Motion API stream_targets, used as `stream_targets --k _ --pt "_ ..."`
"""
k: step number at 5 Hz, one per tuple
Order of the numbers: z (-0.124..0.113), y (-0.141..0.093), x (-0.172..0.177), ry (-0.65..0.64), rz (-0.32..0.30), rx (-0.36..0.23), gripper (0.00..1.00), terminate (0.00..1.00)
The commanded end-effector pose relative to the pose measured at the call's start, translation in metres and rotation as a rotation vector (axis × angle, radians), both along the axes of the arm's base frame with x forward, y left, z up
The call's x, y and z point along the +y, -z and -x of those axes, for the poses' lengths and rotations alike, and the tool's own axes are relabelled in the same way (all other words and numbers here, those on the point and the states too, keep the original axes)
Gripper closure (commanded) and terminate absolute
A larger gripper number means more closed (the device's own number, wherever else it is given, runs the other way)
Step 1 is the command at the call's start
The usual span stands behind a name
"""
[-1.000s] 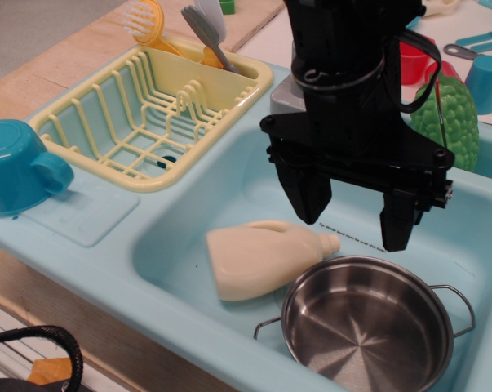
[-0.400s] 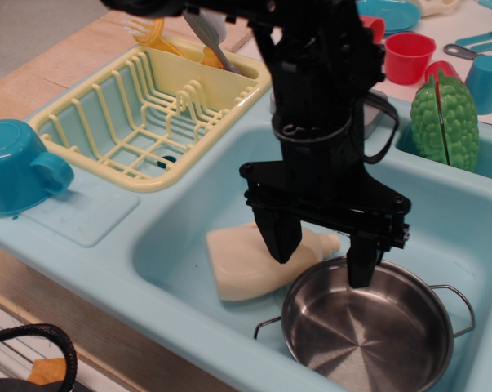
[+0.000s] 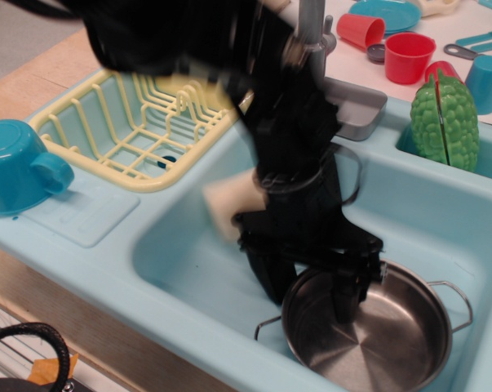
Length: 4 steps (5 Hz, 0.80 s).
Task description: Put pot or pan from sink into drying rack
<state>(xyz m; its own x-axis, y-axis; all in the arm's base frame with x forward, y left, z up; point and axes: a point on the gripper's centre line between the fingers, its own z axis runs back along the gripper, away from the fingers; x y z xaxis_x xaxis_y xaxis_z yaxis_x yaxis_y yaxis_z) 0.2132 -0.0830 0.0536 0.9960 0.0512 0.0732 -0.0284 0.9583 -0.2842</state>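
The shiny steel pot (image 3: 384, 335) with two wire loop handles sits in the light blue sink (image 3: 188, 269), at its front right. My black gripper (image 3: 307, 296) is open and straddles the pot's left rim: one finger is inside the pot, the other outside on its left. The arm is blurred and hides most of the cream bottle (image 3: 225, 204) behind it. The pale yellow drying rack (image 3: 139, 122) stands at the back left of the sink; its utensil end is hidden by the arm.
A blue cup (image 3: 17, 167) stands on the sink's left ledge. The grey faucet (image 3: 327, 57) rises behind the arm. A green ribbed object (image 3: 445, 122), red cups (image 3: 409, 57) and a blue cup (image 3: 484, 82) are at the back right.
The arm has moved down and left; the open gripper dropped from above the sink to straddle the pot's left rim. The pot has not moved.
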Motion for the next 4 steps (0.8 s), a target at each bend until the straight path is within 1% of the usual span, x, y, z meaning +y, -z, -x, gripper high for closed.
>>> stream_targets --k 1,3,4 --pt "0.003 0.002 -0.004 0.003 0.023 -0.029 1.00 0.00" --pt "0.002 -0.006 -0.007 0.006 0.012 -0.036 1.00 0.00" --pt "-0.013 -0.030 0.001 0.019 -0.023 -0.004 1.00 0.00"
